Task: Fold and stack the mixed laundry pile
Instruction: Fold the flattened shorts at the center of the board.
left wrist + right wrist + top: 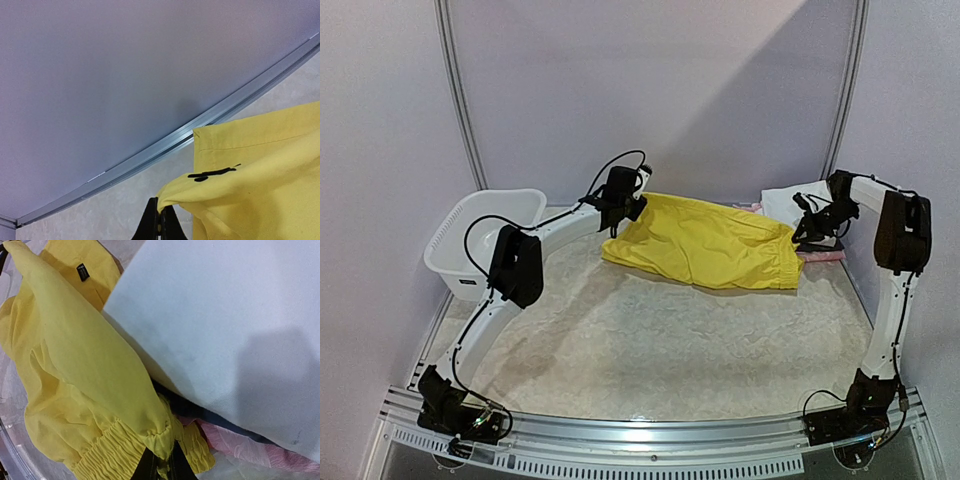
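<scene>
Now the yellow shorts (705, 245) lie spread across the upper middle of the overhead view, stretched between the two arms above the table (670, 350), which has a pale, wrinkled cover. The left gripper (161, 226) is at the left end of the shorts. In its own wrist view the two dark fingers come up from the bottom edge of the frame and are clenched on a folded corner of the yellow cloth. A small black mark (212, 173) sits on the shorts just right of this corner, and a metal rail (125, 165) runs diagonally behind it.

The right gripper (161, 465) is at the right end of the shorts. In its wrist view the fingers are pressed together at the bottom centre of the frame, grasping the gathered elastic waistband (107, 450). A black label (82, 272) shows on the yellow cloth in the upper left of this frame.

The white T-shirt (785, 203) lies in the upper right of the overhead view, just beside the right gripper and touching the shorts. A pink cloth (250, 447) lies under it at the lower right. A white plastic basket (455, 250) stands at the left edge of the table, well apart from the shorts.
</scene>
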Controlling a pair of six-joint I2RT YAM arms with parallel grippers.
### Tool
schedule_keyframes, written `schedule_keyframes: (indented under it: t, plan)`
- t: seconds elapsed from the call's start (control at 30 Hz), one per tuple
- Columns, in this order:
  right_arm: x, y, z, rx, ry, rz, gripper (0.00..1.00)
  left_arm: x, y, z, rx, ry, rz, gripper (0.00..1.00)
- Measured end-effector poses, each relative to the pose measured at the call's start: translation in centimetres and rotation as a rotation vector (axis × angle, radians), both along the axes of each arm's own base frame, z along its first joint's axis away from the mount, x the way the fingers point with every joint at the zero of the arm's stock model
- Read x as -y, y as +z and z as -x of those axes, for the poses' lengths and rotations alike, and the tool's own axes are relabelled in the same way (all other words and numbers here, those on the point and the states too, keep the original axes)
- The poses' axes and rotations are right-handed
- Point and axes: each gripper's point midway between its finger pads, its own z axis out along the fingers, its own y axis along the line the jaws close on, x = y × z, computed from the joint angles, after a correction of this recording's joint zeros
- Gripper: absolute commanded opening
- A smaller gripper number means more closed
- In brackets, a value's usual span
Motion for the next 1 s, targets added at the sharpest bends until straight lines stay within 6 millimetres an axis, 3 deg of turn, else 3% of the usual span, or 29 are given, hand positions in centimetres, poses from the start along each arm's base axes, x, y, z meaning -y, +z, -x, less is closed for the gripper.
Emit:
schedule_keyframes:
  t: [0.13, 0.4, 0.6, 0.83, 1.0]
  plan:
    - [0.2, -1.6, 0.2, -0.039, -0.008, 0.01, 0.06, 0.0, -0.1, -0.1, -0.004, -0.01, 0.009, 0.0]
    - [-0.5, -1.7, 2.0, -0.126, -0.007, -0.038, 0.04, 0.5, 0.5, -0.4, 0.016, -0.038, 0.037, 0.0]
    - [-2.1, -0.8, 4.4, -0.209, 0.002, -0.144, 0.04, 0.6, 0.8, -0.7, 0.029, -0.06, 0.048, 0.0]
    - [-3.5, 1.9, 6.9, -0.244, 0.015, -0.229, 0.03, 0.6, 0.8, -0.7, 0.033, -0.076, 0.021, 0.0]
    - [-3.9, 1.4, 7.9, -0.296, 0.018, -0.25, 0.02, 0.6, 0.8, -0.6, 0.033, -0.081, 0.004, 0.0]
